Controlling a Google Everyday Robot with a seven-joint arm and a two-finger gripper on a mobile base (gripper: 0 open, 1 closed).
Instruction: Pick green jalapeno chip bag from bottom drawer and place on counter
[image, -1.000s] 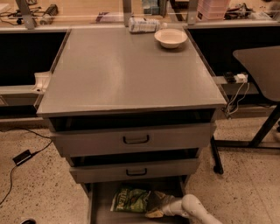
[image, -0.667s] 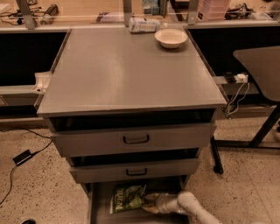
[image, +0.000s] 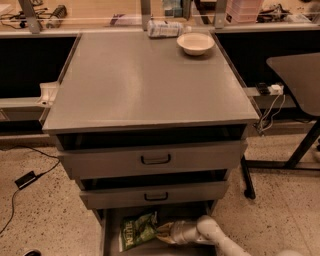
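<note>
Green jalapeno chip bag (image: 136, 231) lies flat in the bottom drawer (image: 107, 232), which is pulled out at the foot of the grey cabinet. The bag sits toward the left half of the tray, its white lettering facing up, its left edge near the drawer's left wall.

The gripper (image: 161, 231) is down inside the same drawer, just right of the bag, and its tan tip meets the bag's right edge. Whether it is apart or clamped on the foil cannot be told from this view. Behind it the white arm (image: 212, 234) runs low and nearly level from the lower right, bending at a rounded joint over the right part of the tray.

Above the open tray, the middle drawer (image: 156, 192) and the top drawer (image: 155, 159) each show a black handle on the front; both stand slightly out from the cabinet, with a dark gap above each.

The counter (image: 145, 82) spreads broad and matte grey on top. At its far edge a pale bowl (image: 195, 43) stands upright toward the right, and a silvery-white bottle lies on its side just to the left of the bowl, the two near each other but apart.

On the speckled floor to the left rests a black power adapter (image: 25, 179) with its cord trailing. To the right a white power strip (image: 270, 90) hangs beside a dark side table (image: 297, 70).
</note>
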